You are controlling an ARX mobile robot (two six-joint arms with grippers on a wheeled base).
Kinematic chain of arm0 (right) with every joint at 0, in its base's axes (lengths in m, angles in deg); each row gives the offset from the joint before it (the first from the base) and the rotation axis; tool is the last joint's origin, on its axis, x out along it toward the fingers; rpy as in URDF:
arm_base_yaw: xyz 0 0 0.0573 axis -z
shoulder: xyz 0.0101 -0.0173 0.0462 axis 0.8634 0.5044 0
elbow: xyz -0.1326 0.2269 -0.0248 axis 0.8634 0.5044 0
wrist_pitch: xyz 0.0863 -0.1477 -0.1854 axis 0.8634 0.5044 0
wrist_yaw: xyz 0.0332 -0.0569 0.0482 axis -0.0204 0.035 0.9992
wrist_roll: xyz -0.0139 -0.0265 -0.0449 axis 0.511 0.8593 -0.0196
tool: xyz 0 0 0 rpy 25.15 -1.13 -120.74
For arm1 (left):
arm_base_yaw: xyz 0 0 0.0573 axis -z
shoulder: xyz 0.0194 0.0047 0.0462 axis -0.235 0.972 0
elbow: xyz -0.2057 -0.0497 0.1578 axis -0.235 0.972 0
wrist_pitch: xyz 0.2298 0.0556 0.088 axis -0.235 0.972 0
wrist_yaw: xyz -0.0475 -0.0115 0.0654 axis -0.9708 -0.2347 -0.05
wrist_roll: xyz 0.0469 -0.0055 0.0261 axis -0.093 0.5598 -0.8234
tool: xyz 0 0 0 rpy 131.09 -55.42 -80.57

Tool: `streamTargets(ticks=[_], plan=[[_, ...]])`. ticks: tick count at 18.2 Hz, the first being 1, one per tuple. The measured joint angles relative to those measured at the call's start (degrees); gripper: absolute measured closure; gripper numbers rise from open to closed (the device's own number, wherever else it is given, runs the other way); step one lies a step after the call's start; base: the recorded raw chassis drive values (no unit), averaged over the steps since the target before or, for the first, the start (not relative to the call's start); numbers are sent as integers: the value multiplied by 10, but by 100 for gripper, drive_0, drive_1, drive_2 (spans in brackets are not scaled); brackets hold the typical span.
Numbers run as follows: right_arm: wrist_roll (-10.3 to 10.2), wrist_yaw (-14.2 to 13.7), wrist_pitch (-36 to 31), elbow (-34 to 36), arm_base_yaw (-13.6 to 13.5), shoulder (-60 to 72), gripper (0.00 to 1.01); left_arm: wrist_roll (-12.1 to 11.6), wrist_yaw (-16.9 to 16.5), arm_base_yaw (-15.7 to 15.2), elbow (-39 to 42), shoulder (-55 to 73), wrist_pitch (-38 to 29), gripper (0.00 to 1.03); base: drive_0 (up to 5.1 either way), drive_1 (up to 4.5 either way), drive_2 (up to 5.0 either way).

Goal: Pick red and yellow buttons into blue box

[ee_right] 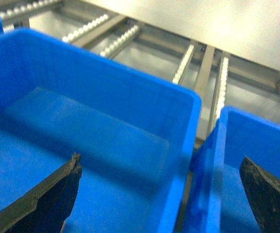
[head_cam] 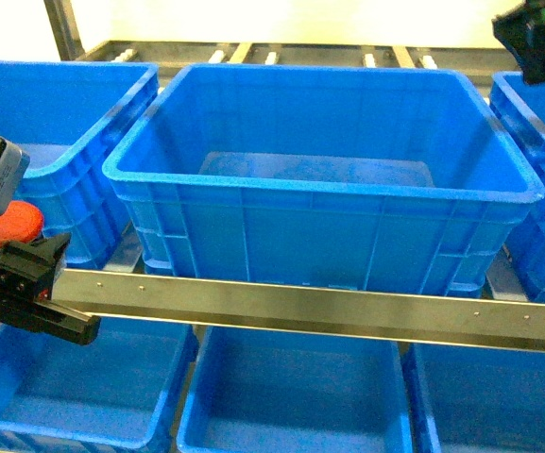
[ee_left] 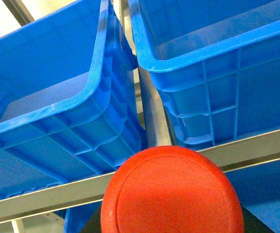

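Filling the bottom of the left wrist view, the red button's [ee_left: 171, 191] domed cap sits right at the left gripper [head_cam: 26, 274], which is pinching it at the left edge of the head view, in front of the metal shelf rail [head_cam: 348, 311]. The blue box [head_cam: 324, 203] stands beyond that rail, up and to the right of the button. High at the box's far right corner, the right gripper [ee_right: 161, 194] hangs with its fingers spread wide.
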Motion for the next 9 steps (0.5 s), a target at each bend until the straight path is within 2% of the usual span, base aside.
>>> streamTargets(ticks=[3, 6, 9], plan=[[26, 2, 15, 49, 7, -6, 3, 0, 0, 0, 0, 0, 0, 79, 0, 0, 0], [33, 3, 9, 48, 6, -4, 3, -5, -31, 6, -6, -52, 10, 79, 0, 0, 0], [36, 4, 9, 48, 6, -4, 3, -23, -60, 22, -102, -118, 26, 79, 0, 0, 0]])
